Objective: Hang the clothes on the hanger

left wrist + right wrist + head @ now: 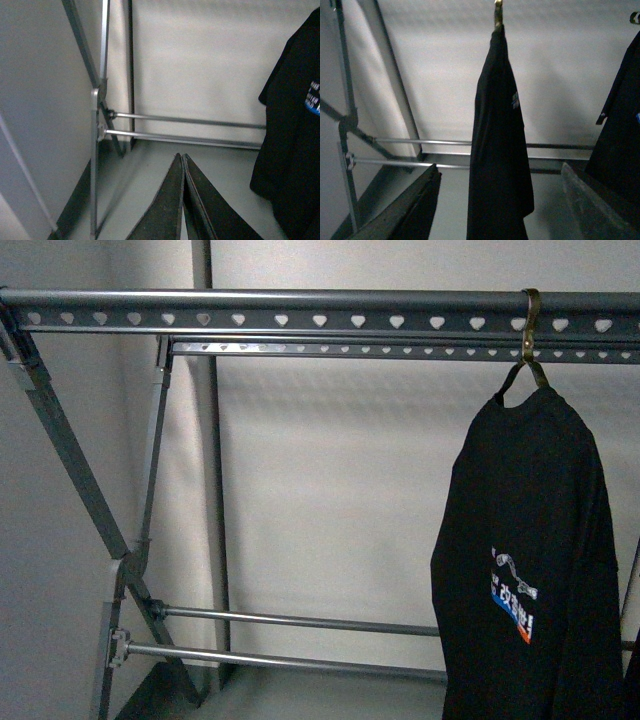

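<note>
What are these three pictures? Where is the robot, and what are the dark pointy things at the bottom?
A robot with two arms took them. The camera on its body sees a grey clothes rack with a black T-shirt hanging by a hook from the top rail. The other two cameras ride on its wrists. The dark pointy things are its grippers, like hands. The left gripper is shut and holds nothing. The right gripper is open; the T-shirt hangs past it, not held. Another dark garment hangs beside it.
</note>
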Controlling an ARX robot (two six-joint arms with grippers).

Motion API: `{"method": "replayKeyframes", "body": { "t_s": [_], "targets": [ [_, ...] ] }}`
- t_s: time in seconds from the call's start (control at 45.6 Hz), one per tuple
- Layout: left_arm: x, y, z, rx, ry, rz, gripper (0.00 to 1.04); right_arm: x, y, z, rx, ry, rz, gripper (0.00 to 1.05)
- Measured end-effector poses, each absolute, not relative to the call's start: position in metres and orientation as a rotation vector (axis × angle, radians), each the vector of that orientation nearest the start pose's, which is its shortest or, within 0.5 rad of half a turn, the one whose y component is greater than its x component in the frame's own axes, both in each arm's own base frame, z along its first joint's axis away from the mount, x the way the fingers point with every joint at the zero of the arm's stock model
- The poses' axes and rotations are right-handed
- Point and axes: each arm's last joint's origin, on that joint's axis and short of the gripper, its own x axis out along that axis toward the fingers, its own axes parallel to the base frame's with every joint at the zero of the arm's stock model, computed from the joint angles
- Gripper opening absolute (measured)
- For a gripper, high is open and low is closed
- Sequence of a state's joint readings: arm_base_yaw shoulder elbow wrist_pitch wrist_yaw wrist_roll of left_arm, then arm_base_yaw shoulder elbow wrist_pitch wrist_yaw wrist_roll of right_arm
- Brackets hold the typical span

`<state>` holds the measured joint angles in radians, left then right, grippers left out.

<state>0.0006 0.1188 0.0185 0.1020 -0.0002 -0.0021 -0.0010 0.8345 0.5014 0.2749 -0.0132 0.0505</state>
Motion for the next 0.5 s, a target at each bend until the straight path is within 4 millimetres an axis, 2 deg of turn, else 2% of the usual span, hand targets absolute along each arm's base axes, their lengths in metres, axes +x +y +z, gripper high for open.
{"method": "replayKeyframes", "body": {
  "t_s": [0.044,0.088,0.241,0.329,0.505],
  "targets": [
    [0.099,0.000,0.168,-0.002,0.004,0.005,0.04,0.165,0.001,0.253,0.028,0.034,0.013,0.63],
    [0.097,0.000,0.170,-0.002,-0.016,0.004,0.04,0.153,0.000,0.247,0.020,-0.003,-0.001,0.53],
    [0.097,0.000,0.170,-0.002,-0.015,0.001,0.04,0.140,0.000,0.217,0.007,0.017,0.000,0.15],
    [0.097,0.000,0.170,-0.002,-0.015,0.001,0.04,0.136,0.000,0.210,0.003,0.009,0.001,0.02],
    [0.097,0.000,0.170,-0.002,-0.015,0.001,0.04,0.129,0.000,0.200,0.002,0.001,-0.001,0.02]
  ]
}}
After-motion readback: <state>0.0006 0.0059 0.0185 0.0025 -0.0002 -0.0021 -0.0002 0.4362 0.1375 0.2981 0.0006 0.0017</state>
